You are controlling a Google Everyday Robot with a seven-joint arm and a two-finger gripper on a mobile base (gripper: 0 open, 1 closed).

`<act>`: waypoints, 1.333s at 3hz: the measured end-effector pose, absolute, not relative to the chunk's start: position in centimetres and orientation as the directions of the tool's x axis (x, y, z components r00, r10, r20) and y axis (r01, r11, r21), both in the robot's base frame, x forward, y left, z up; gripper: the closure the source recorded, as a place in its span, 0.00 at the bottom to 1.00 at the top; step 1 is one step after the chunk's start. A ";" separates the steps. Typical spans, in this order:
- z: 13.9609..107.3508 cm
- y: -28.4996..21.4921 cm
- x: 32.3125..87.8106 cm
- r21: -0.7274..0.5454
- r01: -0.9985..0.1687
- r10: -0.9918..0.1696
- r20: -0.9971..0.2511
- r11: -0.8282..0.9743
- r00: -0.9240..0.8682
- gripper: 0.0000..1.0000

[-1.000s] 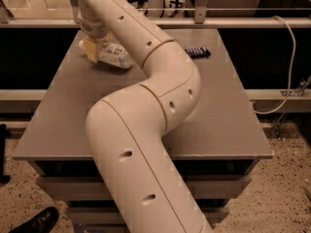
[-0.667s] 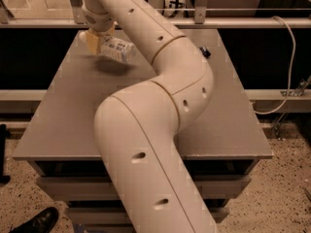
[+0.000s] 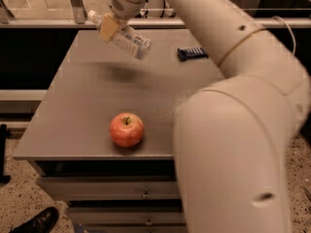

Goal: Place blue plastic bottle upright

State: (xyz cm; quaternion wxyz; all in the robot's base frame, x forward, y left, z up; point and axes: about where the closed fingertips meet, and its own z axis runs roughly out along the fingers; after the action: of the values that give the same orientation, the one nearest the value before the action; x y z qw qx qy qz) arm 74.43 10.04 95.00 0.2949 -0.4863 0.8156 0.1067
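Camera view:

1. The gripper [image 3: 110,25] is sitting at the upper left of the frame, above the far part of the grey table [image 3: 73,115]. Its yellowish fingers [image 3: 105,30] are closing around the blue plastic bottle [image 3: 132,43], gripping it near the neck end.

2. The blue plastic bottle is hanging in the air, clear of the table surface, and is casting a soft shadow [image 3: 116,73] on the tabletop below it. It is lying tilted rather than upright: the white cap [image 3: 91,15] is pointing up and to the left, and the base is pointing down and to the right. The pale label is showing on the body just beside the fingers.

3. The arm [image 3: 233,130] is filling the right half of the frame, rising from the lower right and reaching across the top toward the gripper.

4. A red apple [image 3: 127,129] is resting upright, stem up, near the front edge of the table, well apart from the bottle.

5. A small flat dark-blue ridged object [image 3: 192,53] is lying on the far right part of the table, near the arm.

6. Drawer fronts [image 3: 97,193] are showing under the tabletop. A dark shoe [image 3: 36,221] is showing on the speckled floor at the lower left.
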 end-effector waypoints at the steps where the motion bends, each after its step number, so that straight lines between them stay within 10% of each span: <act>1: 96.0 9.0 70.8 -0.084 -0.888 -0.657 -0.705 0.451 -0.267 1.00; 4: 95.5 6.4 66.3 -0.115 -0.908 -0.483 -0.869 0.403 -0.104 1.00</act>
State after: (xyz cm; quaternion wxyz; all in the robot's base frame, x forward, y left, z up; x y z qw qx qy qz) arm 66.33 6.42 95.50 0.4522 -0.4933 0.7050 0.2349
